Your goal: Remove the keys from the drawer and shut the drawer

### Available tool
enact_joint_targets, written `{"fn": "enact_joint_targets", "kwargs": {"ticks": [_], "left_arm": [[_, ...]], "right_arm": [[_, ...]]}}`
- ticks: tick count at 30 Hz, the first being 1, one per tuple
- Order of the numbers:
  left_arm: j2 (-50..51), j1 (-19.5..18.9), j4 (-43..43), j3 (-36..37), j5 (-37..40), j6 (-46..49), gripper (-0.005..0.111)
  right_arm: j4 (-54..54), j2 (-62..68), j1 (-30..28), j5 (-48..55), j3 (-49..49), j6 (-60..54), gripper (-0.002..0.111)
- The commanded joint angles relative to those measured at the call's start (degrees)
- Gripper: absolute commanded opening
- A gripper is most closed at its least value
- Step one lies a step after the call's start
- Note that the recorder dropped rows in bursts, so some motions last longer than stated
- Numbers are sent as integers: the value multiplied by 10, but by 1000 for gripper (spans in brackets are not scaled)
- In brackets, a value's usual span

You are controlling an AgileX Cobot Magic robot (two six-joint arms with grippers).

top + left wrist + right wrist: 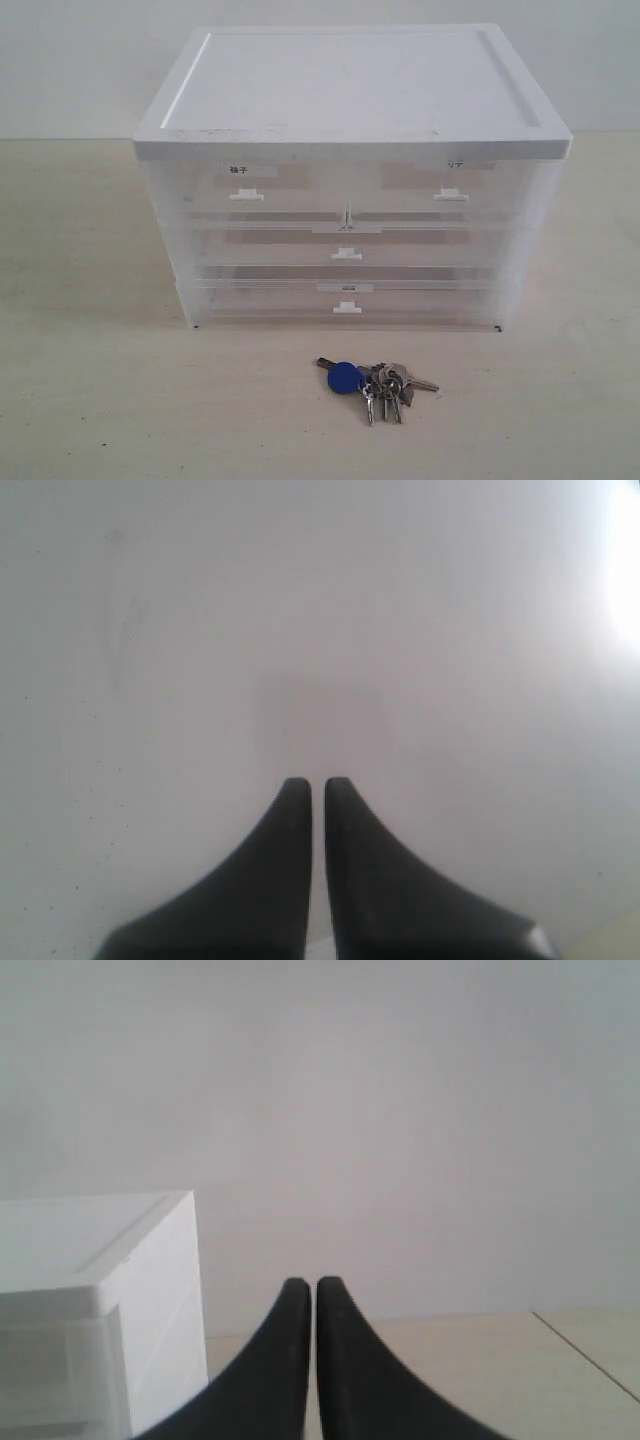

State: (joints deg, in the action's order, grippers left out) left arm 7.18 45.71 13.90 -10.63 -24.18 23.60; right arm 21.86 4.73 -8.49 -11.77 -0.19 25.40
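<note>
pale wood-tone tabletop [100, 400], mostly bare. far centre on it: translucent plastic drawer unit [350, 90] with a flat white top, three tiers.
- top tier: two half-width labelled drawers [245, 185], side by side.
- middle tier: the drawer [260, 250], full width, small white tab handle [346, 254] at centre. its front sits in line with the tiers above and below; looks pushed in. nothing visible through its front.
- bottom tier: a similar wide drawer [270, 303], also in.

left claw [317, 785]: dark fingers together, a thin slit between them, nothing held, facing a plain pale surface. right claw [313, 1285]: fingers together, nothing held, up beside the unit's corner. neither claw shows in the exterior view.

the keys [385, 380]: out on the tabletop, near side of the unit, slightly right of centre, apart from its base. silver keys fanned to the right; round blue fob [345, 378] at the left end of the bunch.
</note>
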Motion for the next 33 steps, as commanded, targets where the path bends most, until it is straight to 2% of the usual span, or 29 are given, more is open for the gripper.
{"fn": "enact_joint_targets", "kwargs": {"ticks": [1,3,7,15,18,29,33], "left_arm": [[-4,3,2,3,3,-5,5],[-4,3,2,3,3,-5,5],[-4,3,2,3,3,-5,5],[-4,3,2,3,2,-5,5],[-4,3,2,3,2,-5,5],[-4,3,2,3,2,-5,5],[-4,3,2,3,2,-5,5]], "right_arm": [[-219,-1,1,40,2,-189,0],[-243,-1,5,58,2,-246,0],[-241,-1,5,121,2,-288,0],[-241,-1,5,197,2,-287,0],[-243,-1,5,265,2,-272,0],[-243,-3,5,292,2,-243,0],[-243,-47,5,302,2,-259,0]]}}
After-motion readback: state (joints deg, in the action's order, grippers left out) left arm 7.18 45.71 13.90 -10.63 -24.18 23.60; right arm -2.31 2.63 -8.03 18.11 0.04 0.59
